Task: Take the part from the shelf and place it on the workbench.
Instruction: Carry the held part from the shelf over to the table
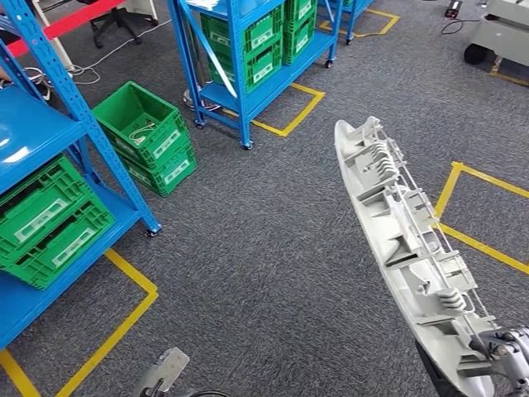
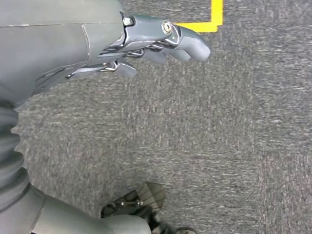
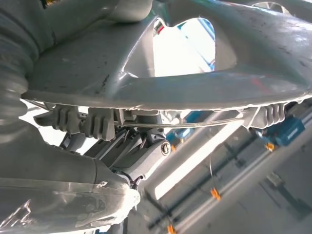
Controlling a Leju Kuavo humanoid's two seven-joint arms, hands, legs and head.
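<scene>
Lower right of the head frame: the right hand (image 1: pixel 505 351) grips the near end of the long pale grey moulded plastic part (image 1: pixel 399 240), which slants up and away toward the frame's middle, clear of the floor.
Grip: in the right wrist view the fingers (image 3: pixel 147 158) curl under the part's ribbed edge (image 3: pixel 84 122), while the smooth curved shell with its cut-out window (image 3: pixel 184 44) lies across the frame above them.
Left hand: in the left wrist view the left hand (image 2: pixel 147 44) holds nothing, its fingers stretched out and slightly apart over the dark grey carpet (image 2: pixel 221 136).
Stage: my reading is that the part is already off the shelf and being carried; no workbench is in sight.
Risk: held at one end only, the long part could lever downward and slip or twist in the hand, since most of its length hangs out unsupported.
Risk: the far tip could strike the blue metal shelf rack (image 1: pixel 240 66) at upper centre if the robot turns toward it.
Part's look: thin and rigid-looking, its open inner face up, crowded with ribs, clips and box-like mounts; one long edge is smoothly curved.
Surroundings: green plastic crates (image 1: pixel 146 136) sit on the carpet at upper left, and yellow tape lines (image 1: pixel 480 240) mark the floor at right.
</scene>
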